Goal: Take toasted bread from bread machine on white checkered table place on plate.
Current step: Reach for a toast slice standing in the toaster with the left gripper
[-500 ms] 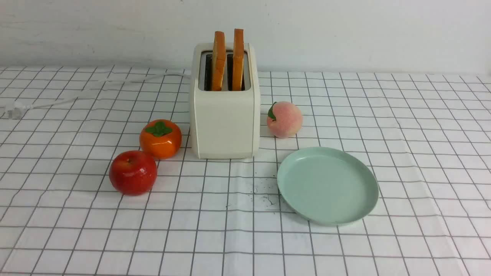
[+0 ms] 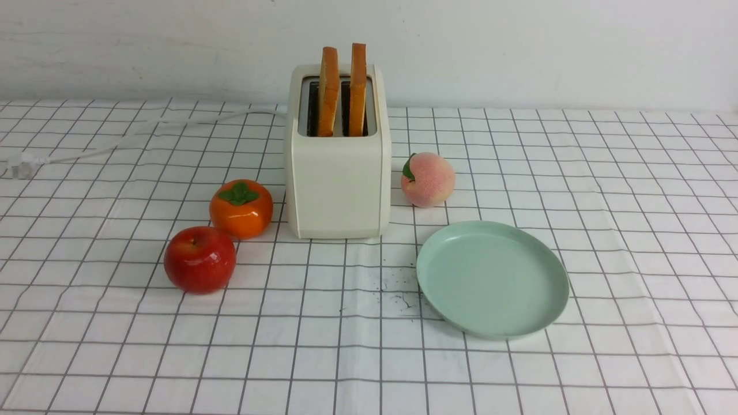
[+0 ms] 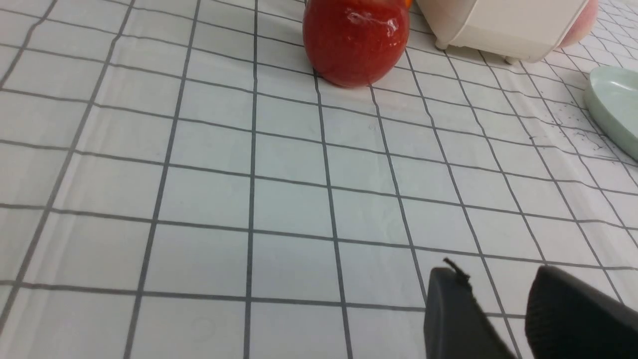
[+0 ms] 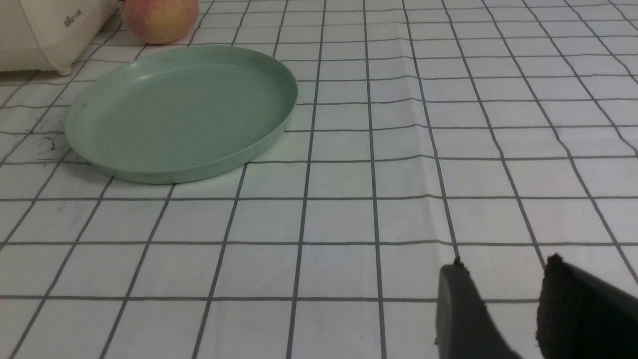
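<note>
White checkered cloth (image 2: 323, 357) covers the table below a pale wall (image 2: 519, 52). Over it, the left gripper (image 3: 498, 271) has its fingers moderately parted, with cloth visible between them; the right gripper (image 4: 506, 267) also stands part-way open, its fingers apart above the cloth. Near the right gripper's side of the table lies the green plate (image 2: 493, 279), flat and round. A peach (image 2: 429, 180) sits between the plate and the toaster (image 2: 339, 184), while a persimmon (image 2: 242, 210) and a red apple (image 2: 200, 259) are on the toaster's left. Both slices of toast (image 2: 329, 92) stand upright in the toaster's slots, narrow crust edges toward the front camera, broad faces turned sideways, their visible long edges running up and down. Small dark lettering (image 4: 76, 18) marks the toaster, too blurred to read. Compared with the earlier front view, toast, toaster, plate and fruit keep the same places
</note>
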Tool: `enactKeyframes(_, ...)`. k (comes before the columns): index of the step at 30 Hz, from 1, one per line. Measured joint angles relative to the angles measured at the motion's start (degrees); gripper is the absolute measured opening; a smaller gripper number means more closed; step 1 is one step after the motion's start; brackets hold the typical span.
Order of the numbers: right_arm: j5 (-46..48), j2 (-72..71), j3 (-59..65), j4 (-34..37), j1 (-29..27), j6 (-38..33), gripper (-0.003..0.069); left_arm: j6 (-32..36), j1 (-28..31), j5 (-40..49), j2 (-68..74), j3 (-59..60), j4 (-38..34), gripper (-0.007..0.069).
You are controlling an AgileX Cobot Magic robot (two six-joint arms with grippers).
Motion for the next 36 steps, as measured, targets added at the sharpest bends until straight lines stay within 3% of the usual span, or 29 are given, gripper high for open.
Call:
enactKeyframes(23,0.0,0.0,0.0,0.0,0.0,0.0,0.024,-0.1,0.0,-1.2,0.0,0.0,-0.4,0.0225)
enactKeyframes(27,0.0,0.0,0.0,0.0,0.0,0.0,0.024,-4.9,0.0,-9.4,0.0,0.0,-10.4,0.0227)
enactKeyframes(28,0.0,0.0,0.0,0.0,0.0,0.0,0.024,-7.8,0.0,-13.4,0.0,0.0,-16.8,0.0229)
enactKeyframes(29,0.0,0.0,0.0,0.0,0.0,0.0,0.024,-8.5,0.0,-14.0,0.0,0.0,-17.6,0.0229)
enactKeyframes(31,0.0,0.0,0.0,0.0,0.0,0.0,0.024,-11.1,0.0,-20.7,0.0,0.0,-27.0,0.0233)
enactKeyframes(36,0.0,0.0,0.0,0.0,0.0,0.0,0.024,-11.5,0.0,-27.1,0.0,0.0,-35.6,0.0232)
